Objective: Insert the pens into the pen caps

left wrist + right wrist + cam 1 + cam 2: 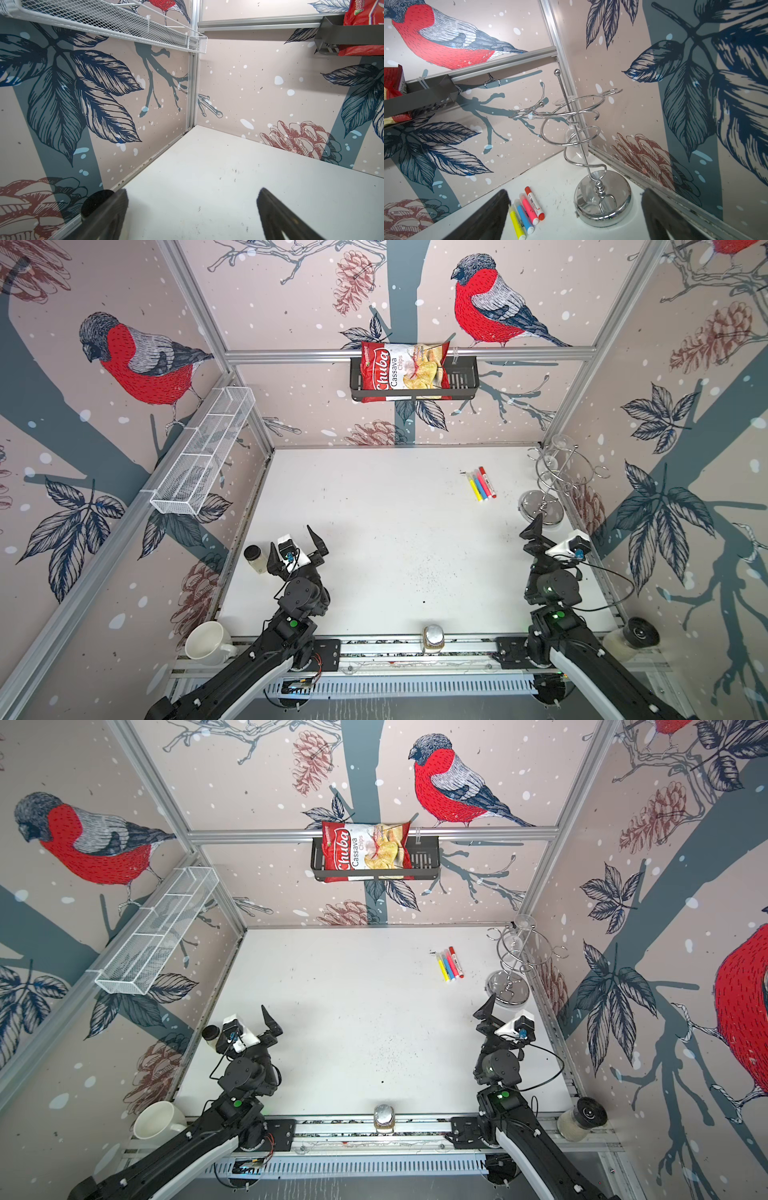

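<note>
Four pens point(481, 484) lie side by side on the white table at the back right, seen in both top views point(449, 964). In the right wrist view they are yellow point(516, 223), blue point(525, 218), pink point(529, 209) and white with black print point(535, 204). The white one wears an opaque red pen cap point(527, 189); the others seem to carry translucent whitish pen caps on their far ends. My right gripper point(557, 533) point(575, 193) hangs open, nearer the front than the pens, empty. My left gripper point(291, 541) point(192, 193) is open and empty over the left side of the table.
A chrome spiral stand point(542, 506) point(603, 203) stands just right of the pens. A small jar point(254, 558) sits beside the left gripper. A white mug point(210, 642), a jar point(433, 638) and another jar point(631, 637) line the front rail. A mesh basket point(203, 456) hangs on the left wall.
</note>
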Motion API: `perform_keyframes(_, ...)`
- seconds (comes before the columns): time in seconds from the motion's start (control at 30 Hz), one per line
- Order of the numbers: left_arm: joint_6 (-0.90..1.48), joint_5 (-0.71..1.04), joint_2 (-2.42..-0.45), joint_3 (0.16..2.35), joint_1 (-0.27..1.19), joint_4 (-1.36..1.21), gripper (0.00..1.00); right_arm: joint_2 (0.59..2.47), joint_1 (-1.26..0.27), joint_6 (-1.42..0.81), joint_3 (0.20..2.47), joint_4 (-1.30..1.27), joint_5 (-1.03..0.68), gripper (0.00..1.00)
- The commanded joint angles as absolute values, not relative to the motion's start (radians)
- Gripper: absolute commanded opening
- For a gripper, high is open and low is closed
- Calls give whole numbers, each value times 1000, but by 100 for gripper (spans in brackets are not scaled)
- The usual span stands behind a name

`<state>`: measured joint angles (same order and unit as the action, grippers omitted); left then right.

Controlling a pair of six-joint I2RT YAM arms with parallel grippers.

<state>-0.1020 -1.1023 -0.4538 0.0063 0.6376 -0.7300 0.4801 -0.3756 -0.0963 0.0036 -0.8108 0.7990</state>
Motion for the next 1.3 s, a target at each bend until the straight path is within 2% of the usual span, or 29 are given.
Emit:
perform_keyframes(0.0, -117, -1089, -454, -134, 626, -814, 97, 504, -364, -69, -175, -922, 780, 99)
perform_keyframes(0.3, -114, -1039, -454, -154, 581, -861, 97, 534, -338, -67, -197, -1002, 747, 99)
perform_keyframes(0.6, -93, -983, -463, -161, 538, -887, 97, 650, -275, -92, -192, -1106, 679, 100)
perform_keyframes(0.87, -41, -938, -534, -159, 468, -943, 97, 864, -205, -110, -153, -1254, 613, 99)
perform_keyframes(1.27, 25, -848, -745, -123, 355, -1074, 97, 1175, -187, -79, -114, -1559, 576, 99)
